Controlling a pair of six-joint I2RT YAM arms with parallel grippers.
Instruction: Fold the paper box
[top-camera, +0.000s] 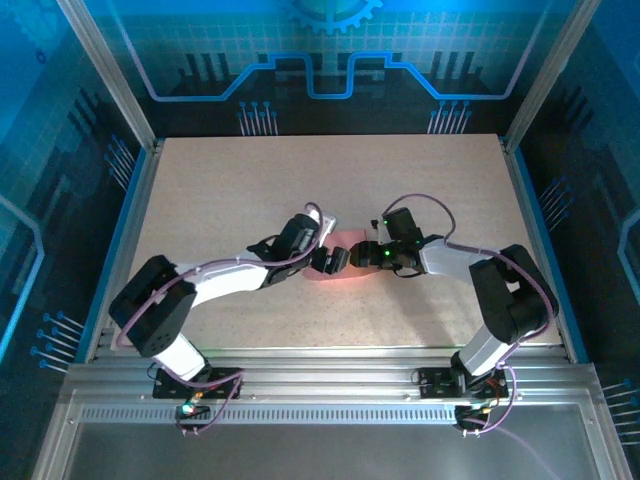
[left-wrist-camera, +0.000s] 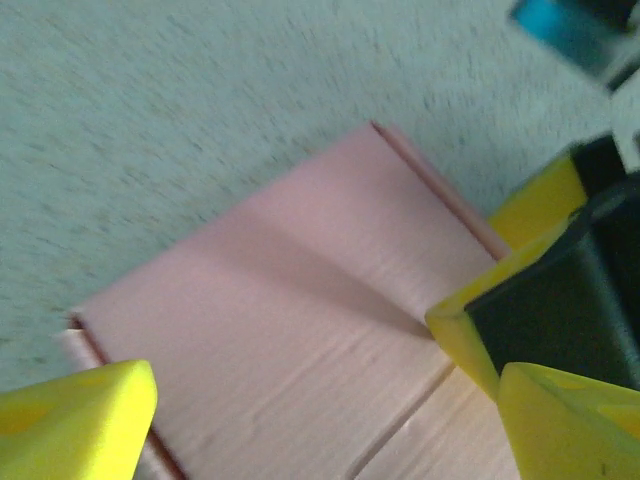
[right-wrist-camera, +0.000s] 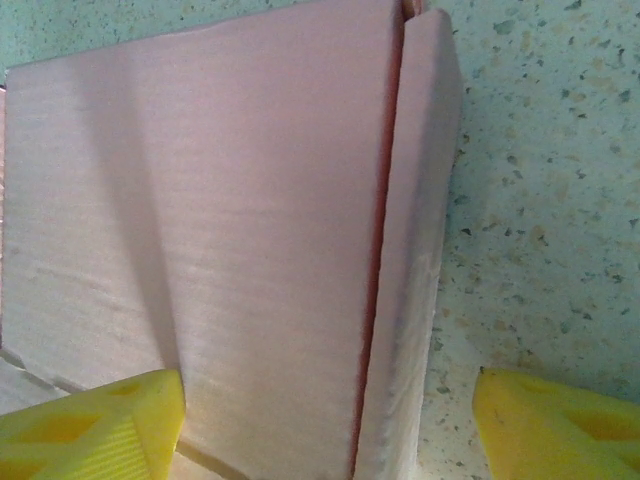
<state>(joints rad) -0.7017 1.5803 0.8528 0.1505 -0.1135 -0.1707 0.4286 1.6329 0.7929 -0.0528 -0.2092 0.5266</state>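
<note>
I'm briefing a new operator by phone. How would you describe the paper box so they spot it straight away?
On the speckled beige table, look at the middle, where the left gripper and right gripper face each other. The paper box lies between them: a small pink card piece with a folded flap along one edge, the one pink thing on that table.

A beige speckled table top (top-camera: 250, 180) lies under the left gripper (top-camera: 335, 260) and the right gripper (top-camera: 362, 255). Beyond them stands a blue back wall (top-camera: 200, 40) with circuit-like lines and a gear drawing (top-camera: 335, 12). Along the table's near edge runs an aluminium rail (top-camera: 330, 385).
</note>
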